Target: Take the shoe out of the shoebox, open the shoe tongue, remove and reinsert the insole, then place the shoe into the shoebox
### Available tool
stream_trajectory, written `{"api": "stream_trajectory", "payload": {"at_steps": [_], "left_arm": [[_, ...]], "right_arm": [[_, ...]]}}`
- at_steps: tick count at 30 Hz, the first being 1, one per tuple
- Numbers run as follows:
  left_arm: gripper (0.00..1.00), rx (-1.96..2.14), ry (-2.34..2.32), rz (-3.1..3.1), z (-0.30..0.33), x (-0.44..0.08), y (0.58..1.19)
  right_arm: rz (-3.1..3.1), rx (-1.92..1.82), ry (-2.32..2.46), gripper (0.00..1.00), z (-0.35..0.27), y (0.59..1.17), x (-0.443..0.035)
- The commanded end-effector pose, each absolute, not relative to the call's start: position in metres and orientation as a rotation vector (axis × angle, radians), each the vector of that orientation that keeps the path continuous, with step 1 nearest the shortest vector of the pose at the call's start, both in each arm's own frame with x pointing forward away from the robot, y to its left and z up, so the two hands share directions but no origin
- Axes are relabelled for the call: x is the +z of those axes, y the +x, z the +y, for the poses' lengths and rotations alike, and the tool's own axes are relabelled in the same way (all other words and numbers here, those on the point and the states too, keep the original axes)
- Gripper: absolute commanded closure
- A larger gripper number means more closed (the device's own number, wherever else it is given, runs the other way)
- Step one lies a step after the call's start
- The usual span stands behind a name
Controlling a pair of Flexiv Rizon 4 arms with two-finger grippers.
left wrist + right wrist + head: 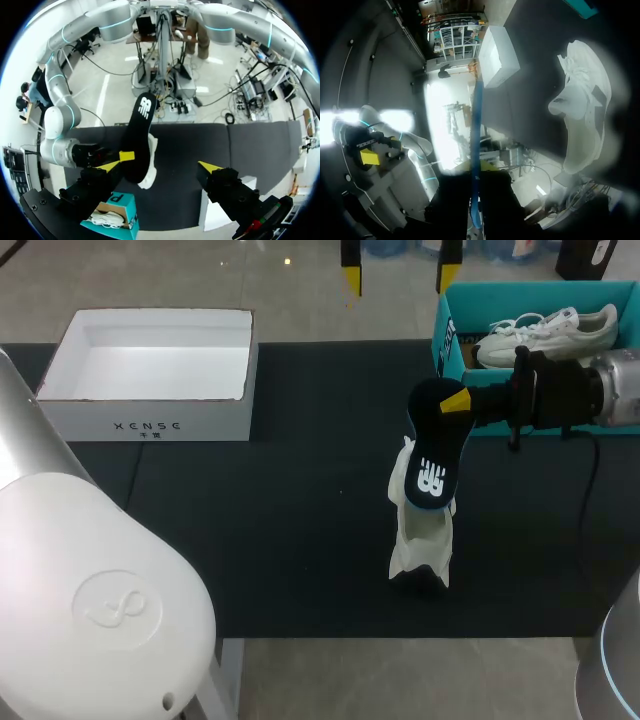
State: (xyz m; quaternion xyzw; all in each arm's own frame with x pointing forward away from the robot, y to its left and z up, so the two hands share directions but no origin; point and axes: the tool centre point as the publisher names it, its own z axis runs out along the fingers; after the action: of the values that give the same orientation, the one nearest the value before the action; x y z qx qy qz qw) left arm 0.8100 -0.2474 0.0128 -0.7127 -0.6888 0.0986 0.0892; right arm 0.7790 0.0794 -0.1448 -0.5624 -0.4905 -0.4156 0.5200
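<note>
A white shoe (420,535) stands on the black table mat right of centre, seen also in the right wrist view (585,120). Just above it hangs a dark insole (432,455) with a white logo. My right gripper (455,402) comes in from the right and is shut on the insole's upper end. In the right wrist view the insole (476,145) shows edge-on between the fingers. My left gripper (398,275) hangs open over the table's far edge. From there it faces the insole (137,142) and the shoe (150,167). Nothing is between its fingers.
An open white shoebox (150,415) stands at the back left of the table. A teal shoebox (450,335) at the back right holds another white shoe (545,332). The black mat (300,520) spreads between the boxes and the front edge.
</note>
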Motion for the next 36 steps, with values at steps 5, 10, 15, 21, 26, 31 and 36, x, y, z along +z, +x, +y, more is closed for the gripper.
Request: {"api": "stream_trajectory", "payload": {"at_steps": [5, 10, 15, 21, 26, 31, 36], "left_arm": [[0.00, 0.564, -2.180, -2.211, -0.239, 0.016, 0.804], [0.00, 0.911, -2.157, -2.387, -0.216, 0.015, 0.788], [0.00, 1.243, -2.079, -2.495, -0.201, 0.012, 0.769], [0.00, 1.587, -1.981, -2.557, -0.193, 0.009, 0.750], [0.00, 1.754, -1.853, -2.618, -0.182, -0.002, 0.743], [0.00, 1.862, -1.768, -2.601, -0.166, -0.018, 0.746], [0.00, 2.036, -1.748, -2.468, -0.147, -0.040, 0.753]], "right_arm": [[-1.178, -0.993, -1.353, 1.00, 0.080, 0.778, -0.144], [-1.178, -0.993, -1.353, 1.00, 0.080, 0.778, -0.144], [-1.178, -0.993, -1.353, 1.00, 0.080, 0.778, -0.144], [-1.178, -0.993, -1.353, 1.00, 0.080, 0.778, -0.144], [-1.178, -0.993, -1.353, 1.00, 0.080, 0.778, -0.144], [-1.178, -0.993, -1.353, 1.00, 0.080, 0.778, -0.144], [-1.178, -0.993, -1.353, 1.00, 0.080, 0.778, -0.144]]}}
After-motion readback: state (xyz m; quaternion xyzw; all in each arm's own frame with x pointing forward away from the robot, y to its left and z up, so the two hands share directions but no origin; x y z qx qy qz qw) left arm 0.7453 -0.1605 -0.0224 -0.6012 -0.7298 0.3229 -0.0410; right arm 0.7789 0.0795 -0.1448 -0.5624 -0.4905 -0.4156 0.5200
